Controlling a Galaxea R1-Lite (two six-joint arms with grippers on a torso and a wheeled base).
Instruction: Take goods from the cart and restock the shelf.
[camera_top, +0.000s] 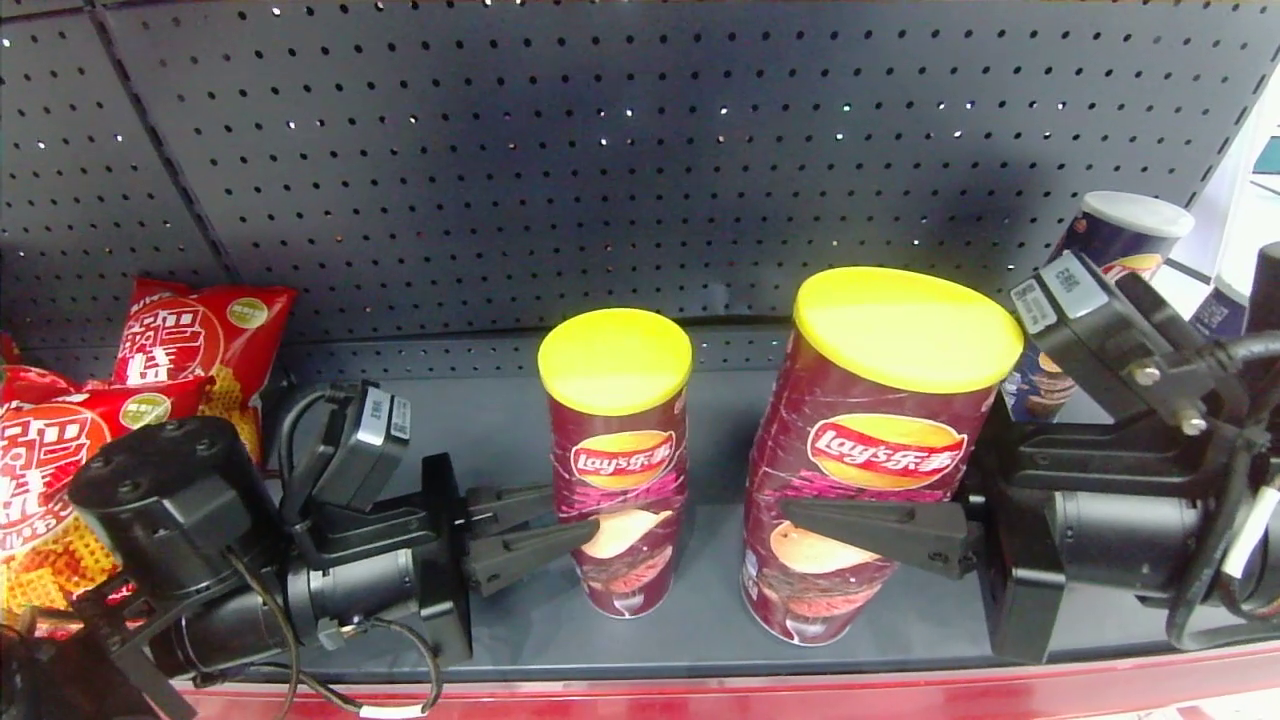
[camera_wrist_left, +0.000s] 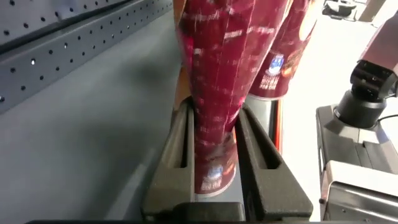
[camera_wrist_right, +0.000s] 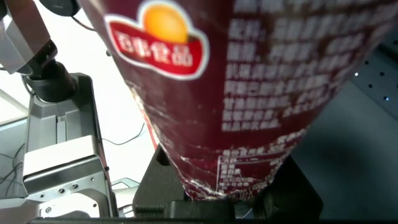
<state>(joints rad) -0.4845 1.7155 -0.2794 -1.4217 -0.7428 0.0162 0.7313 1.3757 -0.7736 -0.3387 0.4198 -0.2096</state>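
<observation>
1. From the head camera, the shelf (camera_top: 700, 620) held two maroon chip canisters, both upright under yellow lids, so I could not see their contents. My left gripper (camera_top: 575, 508) was clenched low on the left canister (camera_top: 618, 470), one finger across its front and the other passing behind. My right gripper (camera_top: 800, 500) grasped the right canister (camera_top: 890, 400) the same way, nearer the shelf's front edge. At least two red snack bags (camera_top: 200, 340) leaned at the far left against the pegboard (camera_top: 600, 150). One dark blue canister (camera_top: 1120, 240) with a white lid stood behind my right wrist.

2. From my left wrist, the left canister (camera_wrist_left: 214, 74) ran straight between my fingers (camera_wrist_left: 258, 149), both sides pressed against it in the left gripper (camera_wrist_left: 212, 112). The right canister (camera_wrist_left: 283, 56) stood just beyond it.

3. From my right wrist, the right canister (camera_wrist_right: 249, 93) sat deep in the right gripper (camera_wrist_right: 227, 186), its base wedged between the fingers.
</observation>
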